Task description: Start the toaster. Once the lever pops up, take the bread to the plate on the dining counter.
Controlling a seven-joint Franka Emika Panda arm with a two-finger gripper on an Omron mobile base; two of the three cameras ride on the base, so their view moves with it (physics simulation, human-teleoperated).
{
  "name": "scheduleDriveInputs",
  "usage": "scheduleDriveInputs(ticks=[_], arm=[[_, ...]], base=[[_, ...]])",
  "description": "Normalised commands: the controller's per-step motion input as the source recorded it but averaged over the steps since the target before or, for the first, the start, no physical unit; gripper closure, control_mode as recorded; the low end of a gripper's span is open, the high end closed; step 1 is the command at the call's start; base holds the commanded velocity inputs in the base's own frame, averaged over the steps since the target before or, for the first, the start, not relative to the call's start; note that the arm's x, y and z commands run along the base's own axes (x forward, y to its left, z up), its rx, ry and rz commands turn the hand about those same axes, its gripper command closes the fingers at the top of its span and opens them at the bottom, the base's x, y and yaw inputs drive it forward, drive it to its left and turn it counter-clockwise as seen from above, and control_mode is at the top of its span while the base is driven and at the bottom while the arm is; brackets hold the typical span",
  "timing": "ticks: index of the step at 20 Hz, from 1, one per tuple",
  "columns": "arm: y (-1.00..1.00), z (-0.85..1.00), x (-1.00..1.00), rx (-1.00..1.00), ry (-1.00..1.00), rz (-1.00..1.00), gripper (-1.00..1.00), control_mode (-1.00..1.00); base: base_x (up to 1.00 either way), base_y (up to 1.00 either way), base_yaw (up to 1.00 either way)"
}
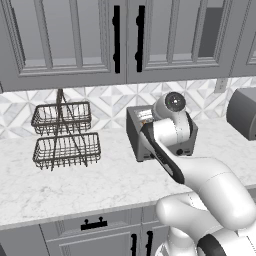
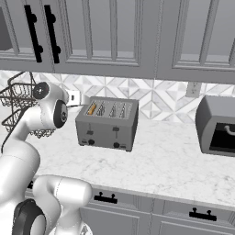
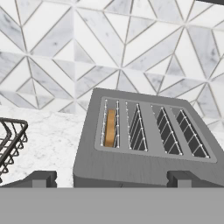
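Observation:
The boxy grey toaster (image 2: 108,124) stands on the marble worktop against the tiled wall, its knobs and levers facing outward. In the left base view my arm covers part of the toaster (image 1: 134,131). The bread (image 3: 111,127) stands down in the leftmost slot, a golden-tan slice (image 2: 92,109). My gripper (image 3: 113,178) hovers above and in front of the toaster (image 3: 148,162). It is open, its fingertips (image 3: 43,178) set wide apart with nothing between them. The plate and the dining counter are out of view.
A two-tier wire basket rack (image 1: 65,135) stands left of the toaster, close to my wrist (image 2: 18,98). A rounded dark appliance (image 2: 215,125) sits to the right. Grey upper cabinets (image 1: 75,35) hang overhead. Bare worktop (image 1: 75,185) stretches in front.

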Motion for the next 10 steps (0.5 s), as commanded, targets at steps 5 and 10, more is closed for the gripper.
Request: scheduleDriveInputs(ticks=[5,10], arm=[[0.0,0.0,0.0,0.0,0.0,0.0,-1.0,-1.0],[0.0,0.0,0.0,0.0,0.0,0.0,-1.0,-1.0]], base=[[0.0,0.0,0.0],[0.0,0.0,0.0]])
